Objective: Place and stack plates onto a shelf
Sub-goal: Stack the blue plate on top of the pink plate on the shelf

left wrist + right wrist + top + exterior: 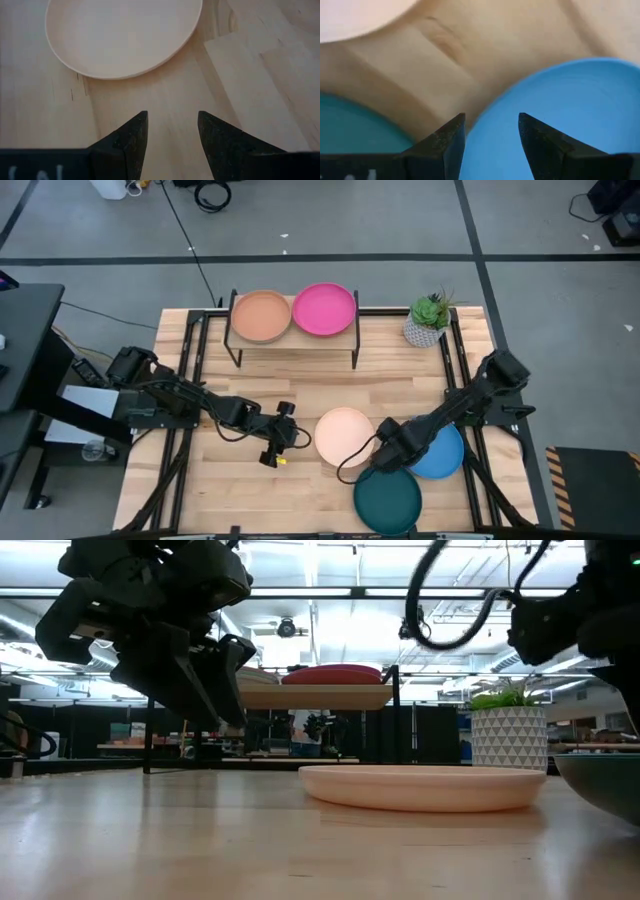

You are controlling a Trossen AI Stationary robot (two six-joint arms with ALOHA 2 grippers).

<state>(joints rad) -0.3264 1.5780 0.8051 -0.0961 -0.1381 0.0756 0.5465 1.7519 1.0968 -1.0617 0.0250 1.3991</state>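
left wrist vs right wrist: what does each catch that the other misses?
Only the left wrist view: most of the peach plate, lying flat on the bare tabletop ahead of the left gripper.
Only the right wrist view: the blue plate and an edge of the dark teal plate, with the right gripper above the blue plate's rim.
Both: open jaws, holding nothing, and some peach plate.

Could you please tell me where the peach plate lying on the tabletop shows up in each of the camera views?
High view: the peach plate lies low centre, between the left end effector and the right end effector.
Low view: it sits right of centre, in front of the potted plant.
Left wrist view: it fills the upper left.
Right wrist view: only its edge shows, upper left.
Shared landmark: the blue plate beside it.
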